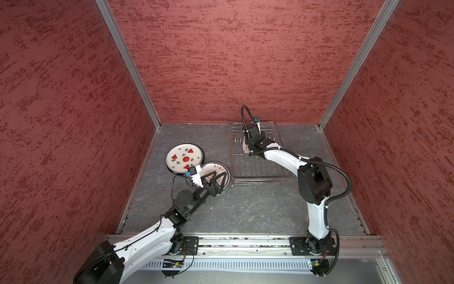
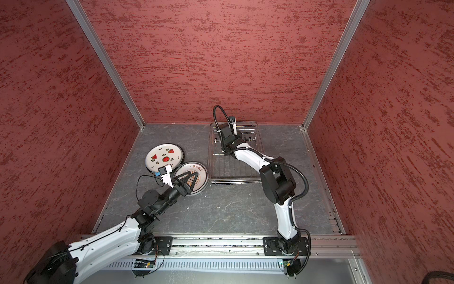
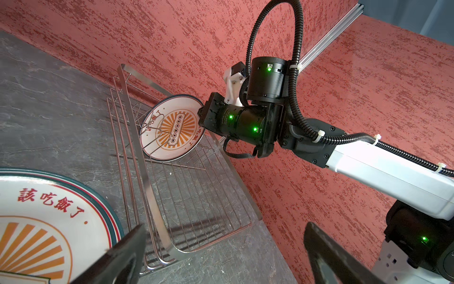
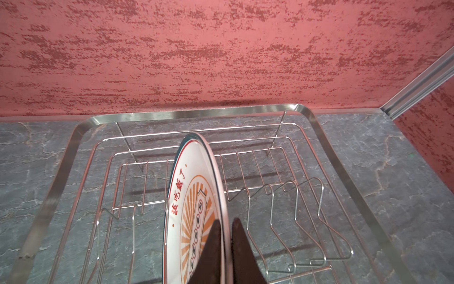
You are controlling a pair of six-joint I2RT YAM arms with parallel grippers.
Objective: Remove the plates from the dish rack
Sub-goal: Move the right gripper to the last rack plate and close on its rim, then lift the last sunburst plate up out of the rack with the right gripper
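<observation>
Three plates show clearly. Two lie flat on the grey counter (image 1: 245,209) to the left of the dish rack (image 1: 258,169). One is a watermelon plate (image 1: 184,157), farther back. Just beside it, toward the rack, is a flat sunburst plate (image 1: 215,168) with red characters along its rim. The wrist camera mount covers the spot where their edges meet, so I cannot tell whether they touch or overlap. The left end effector (image 1: 218,175) hangs over the flat sunburst plate with its jaws spread wide and nothing between them. The third is an upright plate (image 4: 194,196) with the same sunburst print. It stands on edge among the wire prongs in the far part of the rack, near the red back wall, leaning slightly. The right end effector (image 4: 226,220) is pinched narrow onto its near rim, with one dark finger against the printed face and the other against the back. In both top views the right arm's wrist hides nearly all of this plate, and only a pale sliver shows beside it.
</observation>
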